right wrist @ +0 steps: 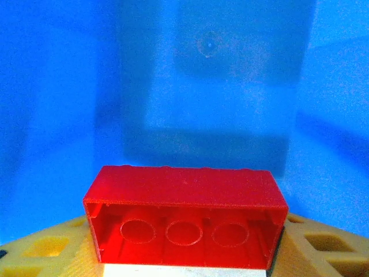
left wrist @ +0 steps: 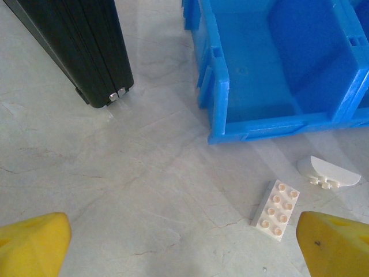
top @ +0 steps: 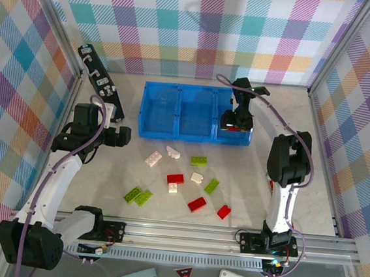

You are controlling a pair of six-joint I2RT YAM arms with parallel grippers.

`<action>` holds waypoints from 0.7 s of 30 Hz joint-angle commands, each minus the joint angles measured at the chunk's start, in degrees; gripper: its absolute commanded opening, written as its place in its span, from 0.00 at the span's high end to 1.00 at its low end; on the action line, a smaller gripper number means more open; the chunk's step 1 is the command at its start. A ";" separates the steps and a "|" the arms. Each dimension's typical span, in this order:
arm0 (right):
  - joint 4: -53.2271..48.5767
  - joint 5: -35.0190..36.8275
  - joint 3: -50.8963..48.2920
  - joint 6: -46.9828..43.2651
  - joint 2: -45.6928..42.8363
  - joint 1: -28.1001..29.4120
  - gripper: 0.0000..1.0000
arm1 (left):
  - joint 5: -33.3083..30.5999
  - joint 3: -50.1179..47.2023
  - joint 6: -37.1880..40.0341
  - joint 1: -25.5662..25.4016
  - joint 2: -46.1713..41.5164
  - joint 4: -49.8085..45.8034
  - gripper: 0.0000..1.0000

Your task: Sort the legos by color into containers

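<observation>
Over the tray's [top: 172, 136] right compartment, the right gripper [top: 237, 122] clamps a red brick [right wrist: 185, 210] (hollow underside facing the wrist camera). It would be best let go low and level. The left gripper [top: 118, 135] gapes empty near a white brick [left wrist: 277, 209]. The floor directly beneath the red brick is hidden.

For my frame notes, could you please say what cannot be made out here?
Top view: right gripper hides the right compartment floor of the tray.
Right wrist view: red brick blocks whatever lies beneath it.
Left wrist view: bottom edge cuts off the left gripper fingers.
</observation>
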 commanded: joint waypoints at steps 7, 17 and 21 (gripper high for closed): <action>-3.97 1.00 7.36 -0.19 9.58 0.52 0.36 | -0.29 -0.37 0.63 0.63 -0.14 0.50 0.00; -3.53 0.67 9.43 1.06 15.00 0.48 0.34 | 0.19 -0.32 0.58 0.63 0.31 0.57 0.00; -4.14 0.58 10.45 1.20 15.78 0.47 0.29 | 0.14 -0.33 0.62 0.60 0.30 0.57 0.00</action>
